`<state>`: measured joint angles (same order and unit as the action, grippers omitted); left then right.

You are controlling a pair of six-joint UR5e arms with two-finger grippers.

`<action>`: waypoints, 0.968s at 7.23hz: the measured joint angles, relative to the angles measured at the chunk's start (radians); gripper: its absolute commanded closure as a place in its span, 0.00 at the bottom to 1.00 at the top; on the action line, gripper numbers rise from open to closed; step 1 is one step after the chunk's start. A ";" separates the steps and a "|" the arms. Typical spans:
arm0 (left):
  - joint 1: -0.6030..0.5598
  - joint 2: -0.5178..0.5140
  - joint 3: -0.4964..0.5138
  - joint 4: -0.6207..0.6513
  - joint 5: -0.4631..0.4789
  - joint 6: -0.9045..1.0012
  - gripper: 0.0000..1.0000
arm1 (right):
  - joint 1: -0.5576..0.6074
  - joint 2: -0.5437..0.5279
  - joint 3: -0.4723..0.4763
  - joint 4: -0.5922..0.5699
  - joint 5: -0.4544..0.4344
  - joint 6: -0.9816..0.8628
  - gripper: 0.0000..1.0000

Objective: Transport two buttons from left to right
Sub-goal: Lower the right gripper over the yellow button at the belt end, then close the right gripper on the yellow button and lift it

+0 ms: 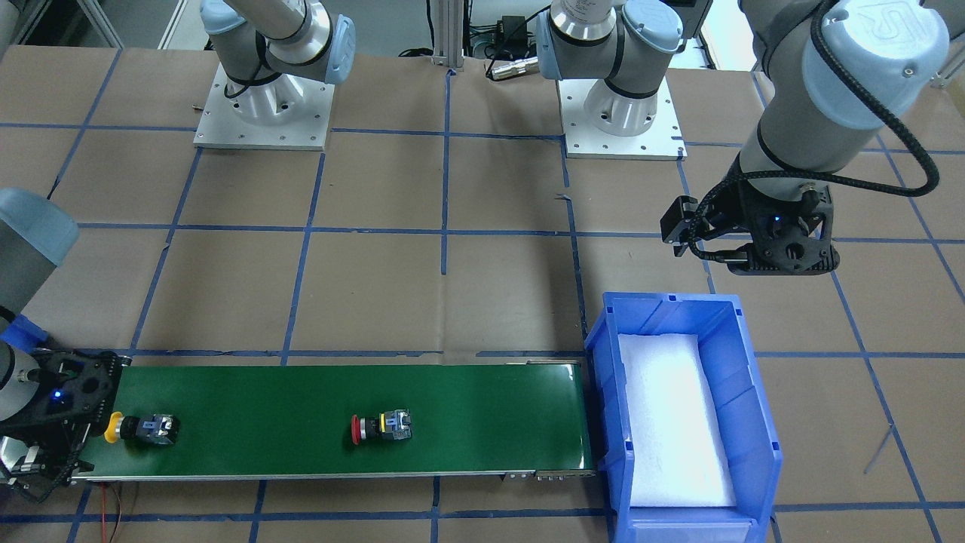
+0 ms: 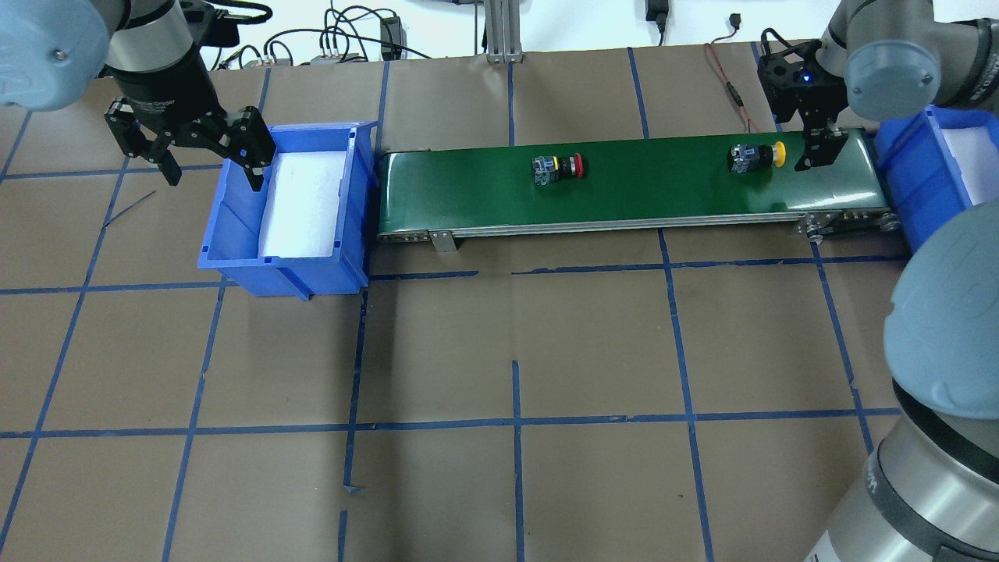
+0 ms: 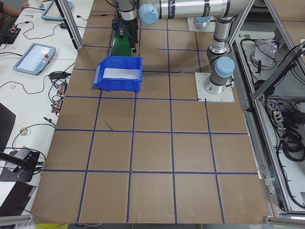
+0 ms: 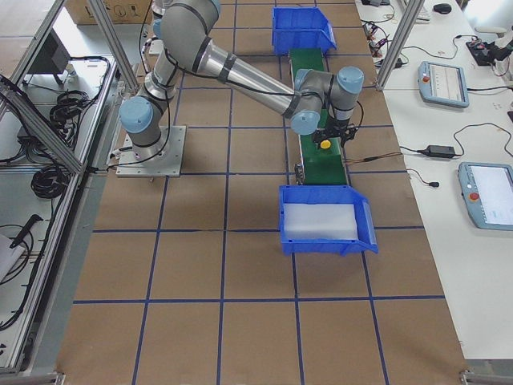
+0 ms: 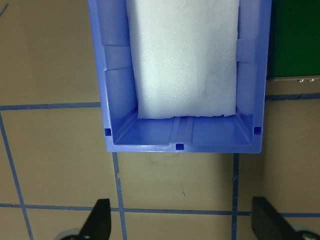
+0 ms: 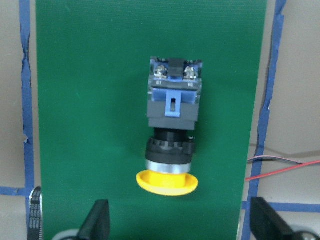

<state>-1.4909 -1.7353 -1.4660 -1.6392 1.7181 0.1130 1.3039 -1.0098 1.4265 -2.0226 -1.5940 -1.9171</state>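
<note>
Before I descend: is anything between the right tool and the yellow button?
Nothing visible. The right tool hangs open by the yellow button, cap end; only bare green belt between them. The red button lies farther along.

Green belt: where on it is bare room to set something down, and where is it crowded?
Free: the belt from the left blue bin to the red button, and the stretch between the red button and the yellow button. Crowded: the right end, where the open right gripper hangs beside the yellow button.
</note>
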 measured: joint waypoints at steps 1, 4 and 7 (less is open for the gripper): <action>0.000 0.008 -0.029 0.003 -0.002 -0.001 0.00 | 0.000 -0.001 0.017 -0.019 0.002 0.000 0.00; 0.008 0.020 -0.065 0.039 -0.004 0.002 0.00 | 0.000 -0.011 0.058 -0.048 0.010 0.023 0.00; 0.008 0.022 -0.066 0.066 -0.006 -0.014 0.00 | 0.000 -0.015 0.073 -0.051 0.021 0.055 0.00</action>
<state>-1.4826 -1.7135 -1.5319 -1.5736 1.7116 0.0990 1.3039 -1.0245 1.4992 -2.0737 -1.5726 -1.8617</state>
